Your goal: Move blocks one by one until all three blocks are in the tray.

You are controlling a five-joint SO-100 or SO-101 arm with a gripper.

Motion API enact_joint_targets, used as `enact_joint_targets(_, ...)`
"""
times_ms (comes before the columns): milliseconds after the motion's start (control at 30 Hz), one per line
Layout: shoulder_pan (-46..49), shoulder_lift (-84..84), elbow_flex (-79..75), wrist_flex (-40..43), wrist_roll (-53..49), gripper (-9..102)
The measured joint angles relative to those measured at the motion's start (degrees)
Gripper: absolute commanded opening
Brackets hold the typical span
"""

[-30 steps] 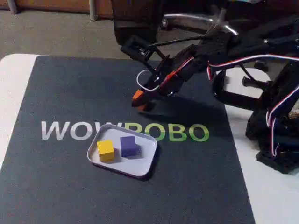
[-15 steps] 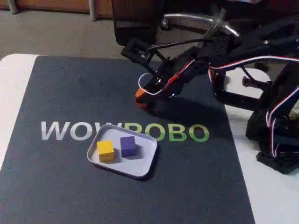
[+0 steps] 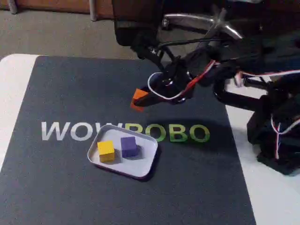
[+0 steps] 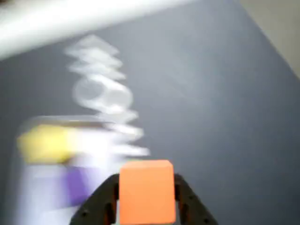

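- My black two-finger gripper (image 4: 146, 197) was clamped on the small plain orange cube (image 4: 146, 191), one finger on each side face, seen in the wrist view.
- In the fixed view that orange cube (image 3: 139, 97) hung clear above the dark grey mat with pale lettering (image 3: 56, 93), carried at my gripper (image 3: 142, 99).
- The shallow white rectangular tray with rounded corners (image 3: 144, 168) lay at about 7 o'clock from the cube in the fixed view, near but apart.
- The small yellow cube (image 3: 106, 151) and small purple cube (image 3: 129, 146) already sat in the tray, side by side, yellow at 9 o'clock of purple.
- Judgement: free tray floor lay at 3 o'clock of purple; the drop should aim there.
- Wrist view was motion-blurred; the tray (image 4: 42, 206) smeared at 9 o'clock of the cube.
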Motion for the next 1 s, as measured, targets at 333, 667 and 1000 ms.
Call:
enact_joint_targets(333,-11.16,8.35,0.44,5.01,-6.06,-3)
enact_joint_targets(667,-10.72,2.11,0.44,3.16,-13.01,19)
enact_joint_targets(1000,-9.84,2.11,0.7,2.55,-13.1,32)
